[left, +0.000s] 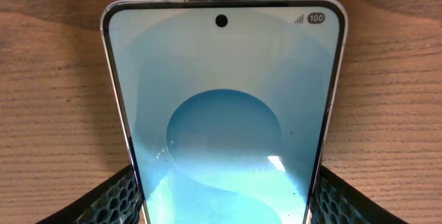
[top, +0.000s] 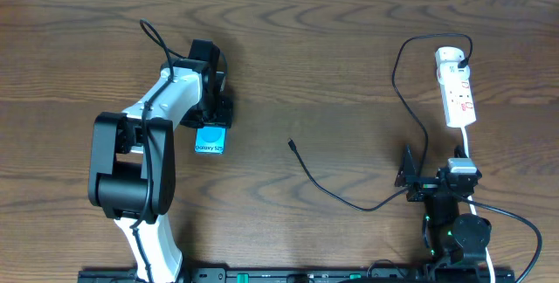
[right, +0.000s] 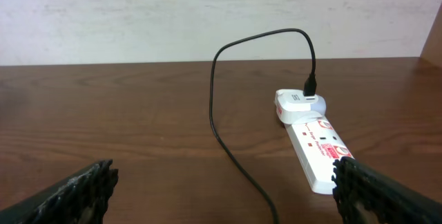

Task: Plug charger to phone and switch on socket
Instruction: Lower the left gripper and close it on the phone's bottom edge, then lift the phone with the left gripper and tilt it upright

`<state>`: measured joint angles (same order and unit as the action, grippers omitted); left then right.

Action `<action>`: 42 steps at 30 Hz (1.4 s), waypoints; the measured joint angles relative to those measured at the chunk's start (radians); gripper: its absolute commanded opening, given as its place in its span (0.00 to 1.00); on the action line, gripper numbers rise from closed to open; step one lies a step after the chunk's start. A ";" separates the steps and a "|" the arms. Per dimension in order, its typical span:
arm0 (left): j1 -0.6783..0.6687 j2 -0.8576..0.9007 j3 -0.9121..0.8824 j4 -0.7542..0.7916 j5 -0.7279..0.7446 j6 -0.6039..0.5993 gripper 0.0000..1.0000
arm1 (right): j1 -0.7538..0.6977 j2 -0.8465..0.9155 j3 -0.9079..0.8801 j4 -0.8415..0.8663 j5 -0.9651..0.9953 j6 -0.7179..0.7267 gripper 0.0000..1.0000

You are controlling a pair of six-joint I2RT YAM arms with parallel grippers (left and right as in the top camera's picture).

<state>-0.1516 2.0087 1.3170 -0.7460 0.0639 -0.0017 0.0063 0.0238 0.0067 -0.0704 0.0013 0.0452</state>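
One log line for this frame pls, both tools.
left tool: astride phone, grip unconfirmed | right tool: open, empty | charger: tip loose, not in phone | socket: untouched

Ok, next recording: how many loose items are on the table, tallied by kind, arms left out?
Phone: 1
Charger cable: 1
Power strip: 1
Plug adapter: 1
Total: 4
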 measured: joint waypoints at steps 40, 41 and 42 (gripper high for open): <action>0.000 0.000 0.000 0.000 0.000 0.000 0.08 | 0.000 0.000 0.000 0.000 0.000 0.000 0.99; 0.000 0.000 0.000 0.000 0.000 0.000 0.08 | 0.000 0.000 0.000 0.000 0.000 0.000 0.99; 0.000 0.000 0.000 0.000 0.000 0.000 0.08 | 0.000 0.000 0.000 0.000 0.000 0.000 0.99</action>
<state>-0.1516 2.0087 1.3167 -0.7460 0.0639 -0.0021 0.0063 0.0238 0.0067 -0.0708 0.0017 0.0452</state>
